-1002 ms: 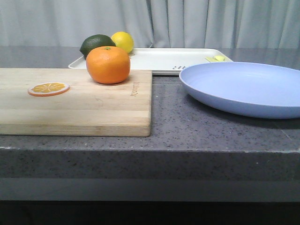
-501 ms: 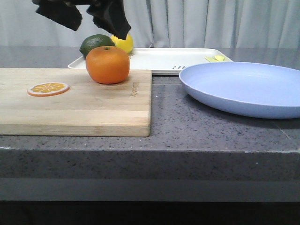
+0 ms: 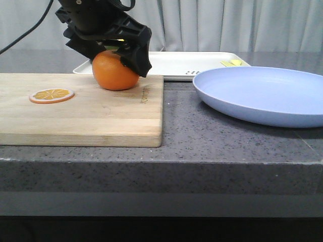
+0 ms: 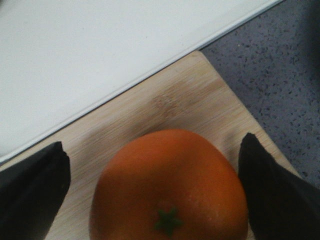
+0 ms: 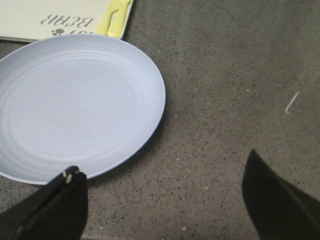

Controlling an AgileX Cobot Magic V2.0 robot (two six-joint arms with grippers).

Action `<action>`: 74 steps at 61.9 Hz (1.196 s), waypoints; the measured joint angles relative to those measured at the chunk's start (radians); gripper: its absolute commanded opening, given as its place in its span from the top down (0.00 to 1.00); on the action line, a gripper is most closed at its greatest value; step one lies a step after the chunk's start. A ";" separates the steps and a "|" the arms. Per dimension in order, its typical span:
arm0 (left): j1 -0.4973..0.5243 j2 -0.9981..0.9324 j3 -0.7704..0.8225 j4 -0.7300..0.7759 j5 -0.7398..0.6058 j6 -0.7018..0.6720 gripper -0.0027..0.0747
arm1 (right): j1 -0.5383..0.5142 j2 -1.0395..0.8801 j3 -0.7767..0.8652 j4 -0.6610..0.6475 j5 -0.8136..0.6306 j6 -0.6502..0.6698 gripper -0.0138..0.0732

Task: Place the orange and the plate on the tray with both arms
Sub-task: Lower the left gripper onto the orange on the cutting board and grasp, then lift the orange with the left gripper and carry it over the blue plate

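The orange (image 3: 115, 73) sits on the far right part of the wooden cutting board (image 3: 91, 113). My left gripper (image 3: 113, 60) is open and straddles it from above, one finger on each side. In the left wrist view the orange (image 4: 170, 185) lies between the fingers (image 4: 35, 190), with a gap on one side. The lavender-blue plate (image 3: 262, 93) rests on the counter at the right. My right gripper (image 5: 162, 165) is open and empty over bare counter beside the plate's (image 5: 75, 105) edge. The white tray (image 3: 176, 63) lies behind both.
An orange slice (image 3: 52, 95) lies on the board's left part. A yellow item (image 3: 233, 62) sits at the tray's right end, also in the right wrist view (image 5: 116, 15). The counter's front edge (image 3: 161, 161) runs just before the board.
My left gripper has come down from above and now straddles the orange, hiding the lime and lemon behind it. The orange, the plate and the tray have not moved.
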 measured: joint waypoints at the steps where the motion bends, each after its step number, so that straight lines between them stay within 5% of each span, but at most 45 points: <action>1: 0.000 0.000 0.000 0.000 0.002 0.000 0.11 | 0.000 0.000 0.000 0.000 0.000 0.000 0.11; 16: 0.000 0.000 0.000 -0.003 0.038 0.000 0.15 | 0.000 0.000 0.000 0.000 0.005 0.000 0.11; 34: 0.000 0.000 -0.002 -0.049 0.049 0.000 0.38 | 0.000 0.000 0.000 0.000 0.007 0.000 0.11; 51: -0.032 0.004 -0.061 -0.060 0.108 0.000 0.39 | 0.000 0.000 0.000 0.000 0.007 0.000 0.11; 74: -0.196 0.012 -0.202 -0.066 0.116 0.019 0.39 | 0.000 0.000 0.000 0.000 0.007 0.000 0.11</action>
